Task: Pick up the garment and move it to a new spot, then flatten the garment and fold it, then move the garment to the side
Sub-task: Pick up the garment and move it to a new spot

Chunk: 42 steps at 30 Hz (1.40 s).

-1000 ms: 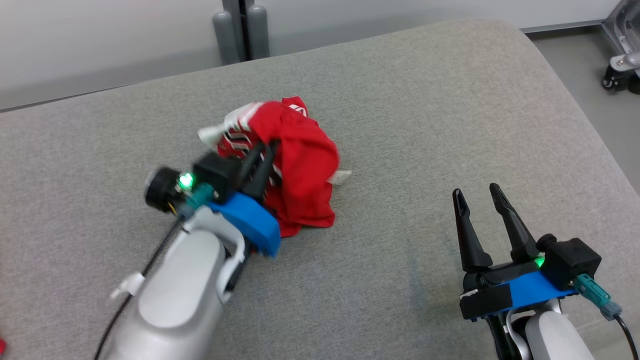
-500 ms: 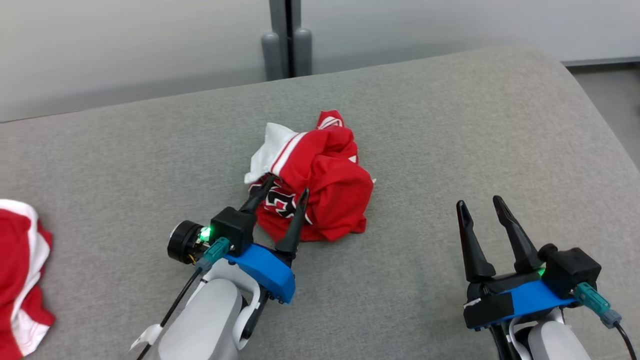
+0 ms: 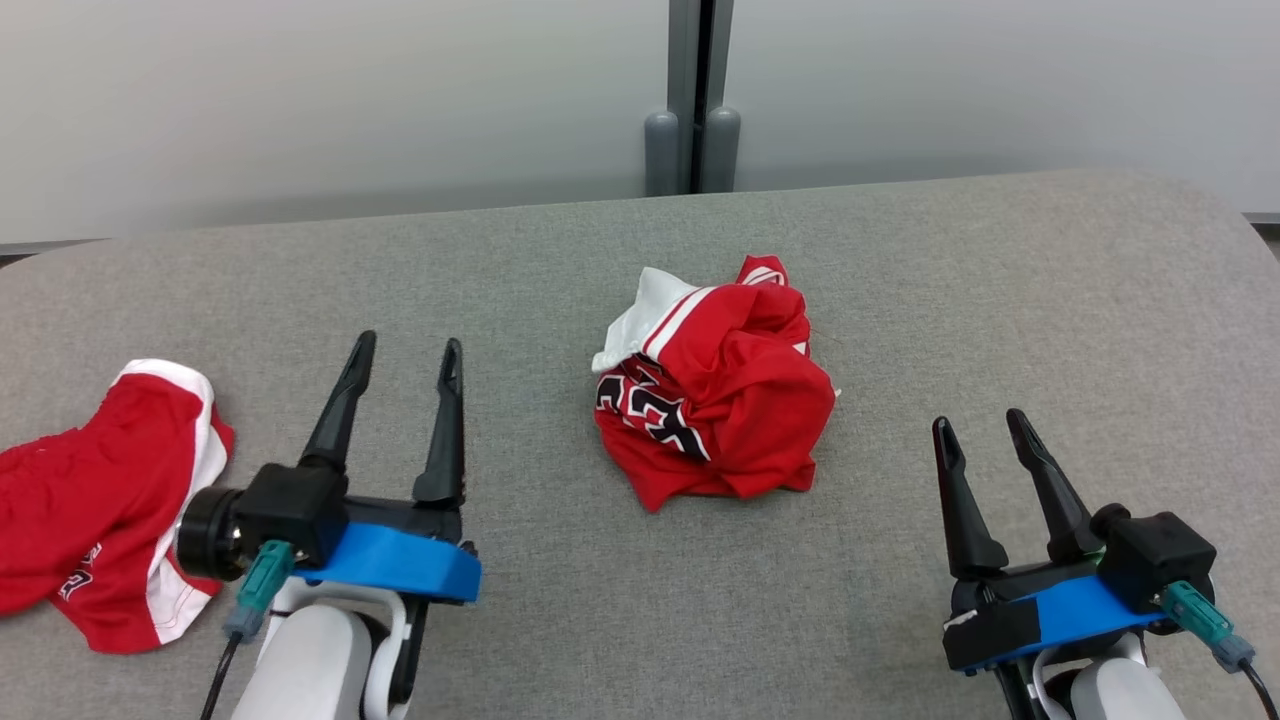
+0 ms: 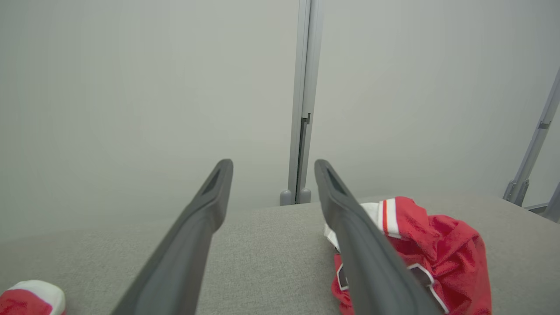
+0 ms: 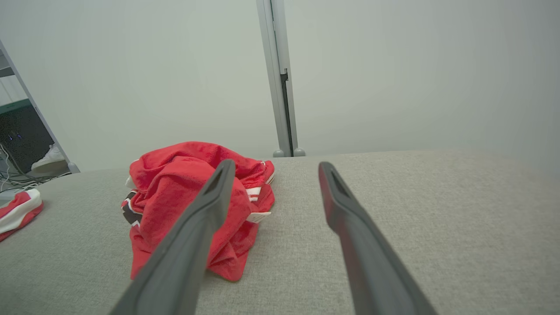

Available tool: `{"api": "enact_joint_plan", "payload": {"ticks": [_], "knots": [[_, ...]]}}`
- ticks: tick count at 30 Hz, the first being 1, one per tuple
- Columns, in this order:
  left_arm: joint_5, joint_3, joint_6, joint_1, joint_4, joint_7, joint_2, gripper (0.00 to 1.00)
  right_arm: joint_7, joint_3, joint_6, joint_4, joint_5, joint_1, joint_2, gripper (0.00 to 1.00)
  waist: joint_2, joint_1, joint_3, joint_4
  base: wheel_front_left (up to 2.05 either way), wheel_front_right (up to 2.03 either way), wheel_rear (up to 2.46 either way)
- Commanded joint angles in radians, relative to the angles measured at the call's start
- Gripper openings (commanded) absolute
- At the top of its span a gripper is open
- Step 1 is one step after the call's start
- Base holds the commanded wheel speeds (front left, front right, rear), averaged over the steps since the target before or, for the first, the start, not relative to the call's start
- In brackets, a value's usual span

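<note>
A crumpled red garment (image 3: 720, 400) with white trim and dark lettering lies in a heap on the grey padded table (image 3: 900, 260), near its middle. My left gripper (image 3: 405, 348) stands open to the left of the heap, apart from it, holding nothing. On the other side my right gripper (image 3: 980, 425) is open and empty as well. In the left wrist view the garment (image 4: 433, 258) lies past the right finger, both fingers (image 4: 205, 205) spread wide. The right wrist view has the garment (image 5: 175, 179) behind its left finger (image 5: 214, 192).
A second red and white garment (image 3: 110, 480) lies at the table's left edge, also seen at the lower left as a red and white garment (image 4: 30, 297) and at the left as a red and white garment (image 5: 17, 210). A grey post (image 3: 692, 100) stands against the pale wall behind the table.
My left gripper opened, let go of the garment and drew back to the left. The camera turned, so the heap sits further right and a second garment came into view.
</note>
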Motion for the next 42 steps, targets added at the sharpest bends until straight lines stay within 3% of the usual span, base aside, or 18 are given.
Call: {"api": "enact_joint_plan", "payload": {"ticks": [1,12,19,42], "knots": [[0.008,0.012,0.003,0.018,-0.011,-0.005,0.004,1.0,0.0,-0.004,0.0,0.002,-0.007,0.011,-0.001,1.0,0.0001,0.0001,-0.003,0.004,0.0,0.0,0.0],[0.083,0.195,0.001,0.163,-0.096,-0.005,-0.02,1.0,0.0,-0.033,0.0,0.002,-0.025,0.047,-0.001,1.0,0.0001,0.0001,-0.038,0.032,0.0,0.0,0.0],[0.115,0.26,-0.009,0.238,-0.102,-0.005,-0.046,1.0,0.0,-0.038,0.0,0.01,-0.03,0.068,-0.001,1.0,0.0001,0.0001,-0.055,0.029,0.0,0.0,0.0],[0.174,0.311,-0.015,0.261,-0.032,-0.005,-0.071,1.0,0.0,-0.047,0.0,0.038,-0.035,0.089,-0.001,1.0,0.0001,0.0001,-0.077,0.025,0.0,0.0,0.0]]}}
